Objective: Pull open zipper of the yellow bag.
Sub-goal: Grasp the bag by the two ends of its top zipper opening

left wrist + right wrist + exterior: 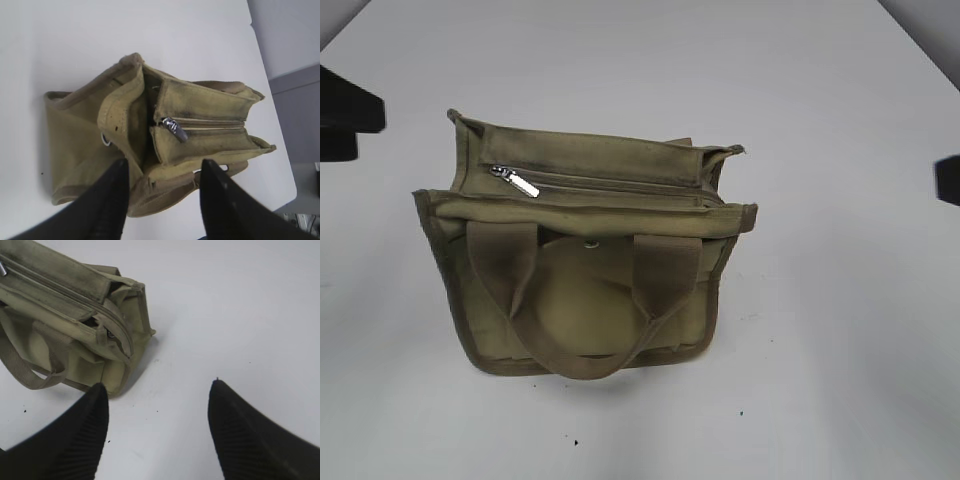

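Note:
The yellow bag [585, 270] stands on the white table with its boxy top facing up and its two webbing handles hanging toward the front. Across the top panel runs the zipper [610, 186], whose teeth look closed. Its silver pull tab [521, 183] lies at the left end. In the left wrist view the pull tab [176, 129] sits beyond my left gripper [165, 162], which is open and hovers short of the bag [80, 135]. My right gripper [158, 385] is open over bare table, just right of the bag's end corner [117, 372]. Neither gripper touches the bag.
Part of the left arm [345, 115] shows at the left edge of the exterior view and part of the right arm [948, 180] at the right edge. The white table [840, 350] surrounds the bag. A small round snap [591, 241] sits between the handles.

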`<act>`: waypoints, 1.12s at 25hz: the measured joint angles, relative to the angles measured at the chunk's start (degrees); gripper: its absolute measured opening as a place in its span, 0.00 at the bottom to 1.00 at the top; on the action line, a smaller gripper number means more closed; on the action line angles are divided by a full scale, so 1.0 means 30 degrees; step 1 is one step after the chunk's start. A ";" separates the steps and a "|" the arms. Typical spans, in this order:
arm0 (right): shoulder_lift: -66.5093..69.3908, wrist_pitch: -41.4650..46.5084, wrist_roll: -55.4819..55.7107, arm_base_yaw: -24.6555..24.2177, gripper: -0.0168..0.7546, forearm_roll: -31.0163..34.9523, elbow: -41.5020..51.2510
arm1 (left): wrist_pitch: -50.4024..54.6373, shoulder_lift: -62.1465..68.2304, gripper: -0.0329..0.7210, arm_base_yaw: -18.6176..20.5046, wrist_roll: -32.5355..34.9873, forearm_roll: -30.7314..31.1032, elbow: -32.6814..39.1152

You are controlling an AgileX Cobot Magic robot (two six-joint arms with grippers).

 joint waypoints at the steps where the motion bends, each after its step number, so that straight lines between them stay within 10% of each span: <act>1: 0.1231 -0.0059 -0.0485 0.0431 0.66 0.0000 -0.0702 | 0.0000 0.1054 0.52 -0.0329 0.0144 -0.0044 -0.0407; 16: 1.2622 -0.2714 -0.4614 0.5232 0.66 0.0023 -0.7398 | -0.2747 0.9428 0.52 -0.4585 0.0864 -0.0205 -0.4769; 22: 1.5579 -0.2812 -0.5109 0.7100 0.66 0.0023 -1.0460 | -0.2928 0.9389 0.11 -0.4853 0.0882 -0.0483 -0.4827; 28: 1.7712 -0.2827 -0.5145 0.8201 0.66 0.0023 -1.2177 | -0.2056 0.8332 0.05 -0.4853 0.0882 -0.0507 -0.4805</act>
